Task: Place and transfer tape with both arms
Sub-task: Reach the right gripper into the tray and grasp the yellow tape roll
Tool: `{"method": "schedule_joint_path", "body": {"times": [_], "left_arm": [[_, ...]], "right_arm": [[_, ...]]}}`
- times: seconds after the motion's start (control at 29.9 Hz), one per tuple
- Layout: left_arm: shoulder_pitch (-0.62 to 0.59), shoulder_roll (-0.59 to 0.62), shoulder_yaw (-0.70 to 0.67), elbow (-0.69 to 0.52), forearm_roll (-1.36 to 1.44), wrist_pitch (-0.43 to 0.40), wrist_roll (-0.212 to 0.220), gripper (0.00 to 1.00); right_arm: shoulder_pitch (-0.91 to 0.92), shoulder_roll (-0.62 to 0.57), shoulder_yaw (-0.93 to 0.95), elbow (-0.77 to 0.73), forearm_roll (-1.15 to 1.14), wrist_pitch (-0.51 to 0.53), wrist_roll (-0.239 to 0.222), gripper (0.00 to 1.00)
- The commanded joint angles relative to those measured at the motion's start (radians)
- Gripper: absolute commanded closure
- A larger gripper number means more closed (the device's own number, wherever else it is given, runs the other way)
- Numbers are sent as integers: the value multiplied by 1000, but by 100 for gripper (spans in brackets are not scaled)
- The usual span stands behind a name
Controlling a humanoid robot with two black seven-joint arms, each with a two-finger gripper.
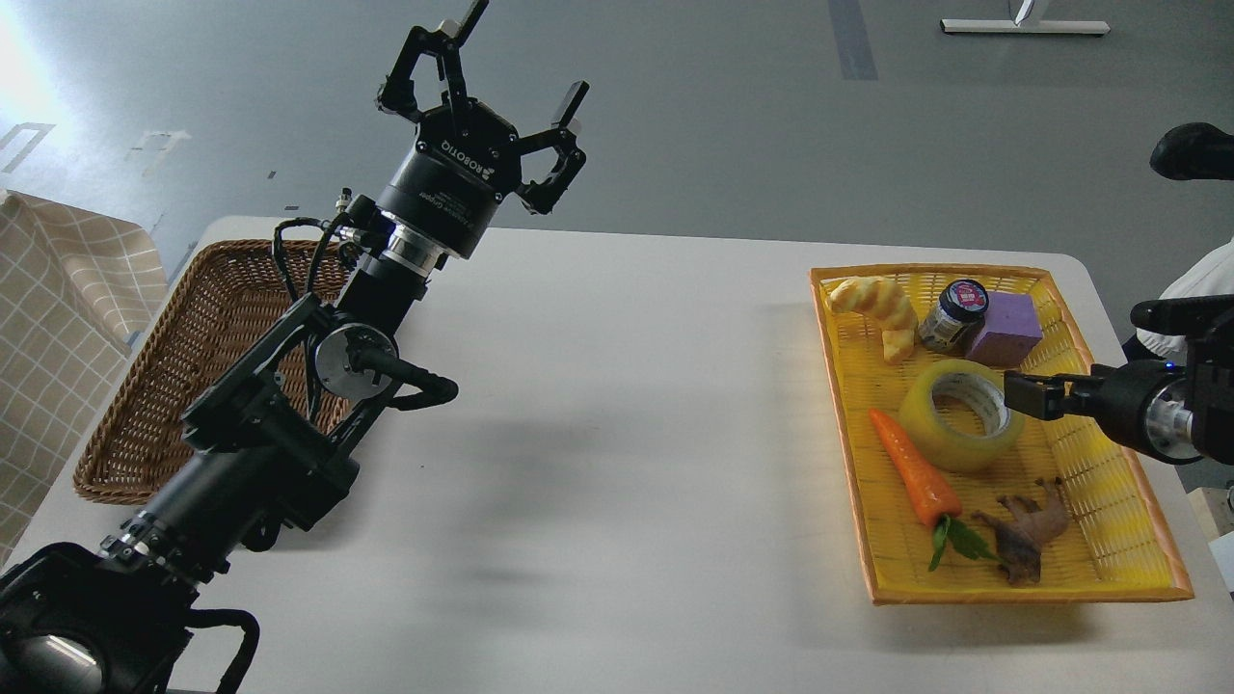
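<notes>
The tape (933,426), a wide translucent yellow roll with a grey-white core, lies flat in the middle of the yellow tray (1022,598) on the right of the table. My right gripper (1072,355) comes in from the right edge; its fingers hover at the roll's right rim, seen edge-on, and nothing is between them. My left gripper (482,77) is raised above the table's far left, fingers spread wide and empty, far from the tape.
The tray also holds an orange carrot (916,472), a croissant (877,308), a small jar (954,313), a purple block (1007,328) and a brown toy animal (1027,530). A brown wicker basket (174,386) sits at the left, partly behind my left arm.
</notes>
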Motion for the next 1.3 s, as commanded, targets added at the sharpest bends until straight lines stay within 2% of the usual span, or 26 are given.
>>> {"method": "schedule_joint_path", "body": {"times": [0.0, 0.47, 0.57, 0.67, 0.8, 0.87, 1.0, 1.1, 1.17, 1.27], "left_arm": [[0, 0, 0, 0, 0, 0, -1, 2], [-1, 0, 0, 0, 0, 0, -1, 2], [-1, 0, 0, 0, 0, 0, 1, 2], [-1, 2, -1, 0, 0, 0, -1, 2], [-1, 0, -1, 0, 0, 0, -1, 2], [-1, 0, -1, 0, 0, 0, -1, 2], [-1, 0, -1, 0, 0, 0, -1, 2], [-1, 0, -1, -1, 0, 0, -1, 2], [-1, -1, -1, 0, 0, 0, 1, 2], [-3, -1, -1, 0, -2, 0, -1, 2]], "right_arm": [[0, 23, 0, -28, -7, 0, 0, 19], [3, 86, 0, -71, -6, 0, 3, 21], [3, 97, -1, -77, -7, 0, 3, 29], [3, 111, -3, -91, -6, 0, 3, 30], [5, 115, -9, -97, -6, 0, 5, 42], [9, 115, -18, -100, -6, 0, 6, 44], [9, 115, -21, -114, -3, 0, 6, 59], [9, 117, -21, -118, 0, 0, 6, 63], [11, 117, -23, -118, 5, 0, 8, 70], [11, 120, -23, -118, 2, 0, 11, 97]]}}
